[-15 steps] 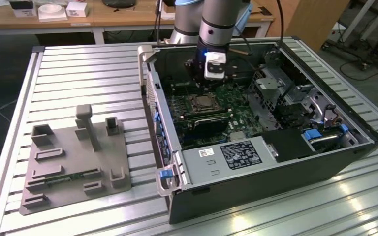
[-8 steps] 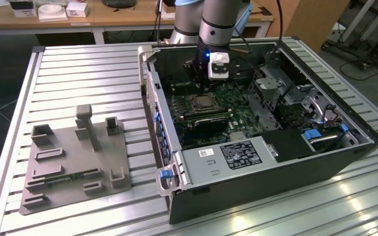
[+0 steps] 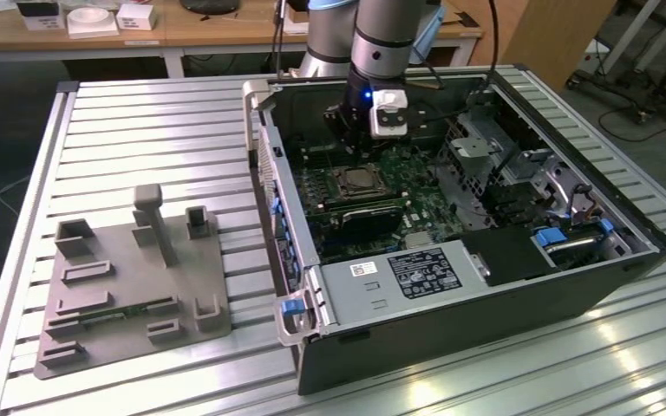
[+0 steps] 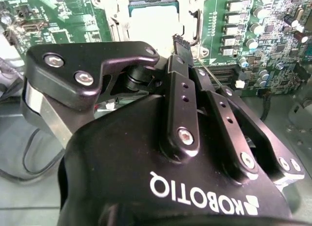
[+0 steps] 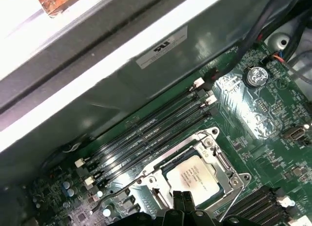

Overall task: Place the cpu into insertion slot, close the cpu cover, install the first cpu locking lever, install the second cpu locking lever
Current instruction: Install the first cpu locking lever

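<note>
One cpu (image 5: 191,175) under cpu cover (image 5: 222,162); tool (image 5: 183,196) nearby, seemingly pinched

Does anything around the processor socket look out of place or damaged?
No damage shows. The cpu sits square under the lowered cpu cover. One wire lever juts out sideways from the corner, seemingly unlatched.

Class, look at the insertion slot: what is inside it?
The cpu lies inside, silvery top showing through the cpu cover. The gripper hides one edge; whatever lies beneath the cpu is covered.
</note>
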You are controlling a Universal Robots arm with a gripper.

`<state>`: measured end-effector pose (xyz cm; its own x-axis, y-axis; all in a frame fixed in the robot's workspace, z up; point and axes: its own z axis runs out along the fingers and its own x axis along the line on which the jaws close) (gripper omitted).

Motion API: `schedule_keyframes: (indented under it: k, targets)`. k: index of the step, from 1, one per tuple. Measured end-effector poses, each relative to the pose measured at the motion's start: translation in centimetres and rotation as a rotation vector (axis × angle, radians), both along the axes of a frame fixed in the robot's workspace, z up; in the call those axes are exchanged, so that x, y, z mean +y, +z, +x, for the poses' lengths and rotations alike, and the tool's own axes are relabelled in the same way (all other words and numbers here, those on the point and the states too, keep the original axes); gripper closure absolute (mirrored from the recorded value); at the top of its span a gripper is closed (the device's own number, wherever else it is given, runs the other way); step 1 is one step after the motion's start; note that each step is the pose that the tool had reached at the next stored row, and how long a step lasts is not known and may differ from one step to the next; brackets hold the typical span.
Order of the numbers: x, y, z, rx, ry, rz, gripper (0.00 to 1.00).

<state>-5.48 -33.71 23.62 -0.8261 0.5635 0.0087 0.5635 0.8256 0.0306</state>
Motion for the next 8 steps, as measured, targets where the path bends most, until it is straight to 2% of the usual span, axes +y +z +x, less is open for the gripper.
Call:
schedule_keyframes:
  k: [4, 8]
  targets:
    - [0.0, 0.3, -0.02, -0.0125, 0.012, -0.0022, 0.9]
    - [0.0, 0.31, -0.02, -0.0128, 0.063, -0.0022, 0.9]
